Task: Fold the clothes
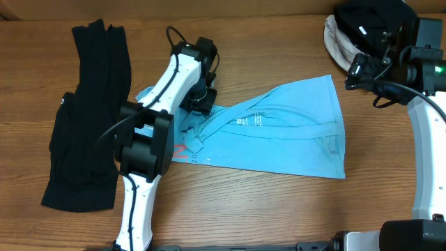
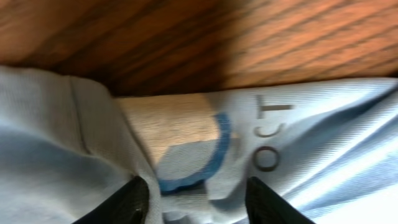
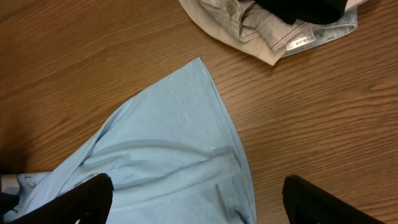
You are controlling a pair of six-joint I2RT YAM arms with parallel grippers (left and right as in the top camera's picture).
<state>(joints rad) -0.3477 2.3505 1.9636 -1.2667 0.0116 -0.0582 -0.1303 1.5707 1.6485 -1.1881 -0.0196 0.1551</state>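
The light blue T-shirt (image 1: 293, 132) lies bunched across the middle of the table, with white lettering (image 1: 249, 120) and a red-orange mark (image 1: 180, 152) near its left end. My left gripper (image 1: 201, 103) is down on the shirt's left end. In the left wrist view it (image 2: 199, 202) is open, its fingers astride bunched cloth by a printed design with dark letters. My right gripper (image 1: 355, 70) is open and empty, hovering beyond the shirt's far right corner. In the right wrist view its fingers (image 3: 208, 202) spread wide over the shirt's edge (image 3: 180, 149).
A black garment (image 1: 87, 118) lies stretched out at the left. A pile of beige and black clothes (image 1: 348, 35) sits at the far right corner, also in the right wrist view (image 3: 261, 25). Bare wooden table (image 1: 279, 209) lies in front of the shirt.
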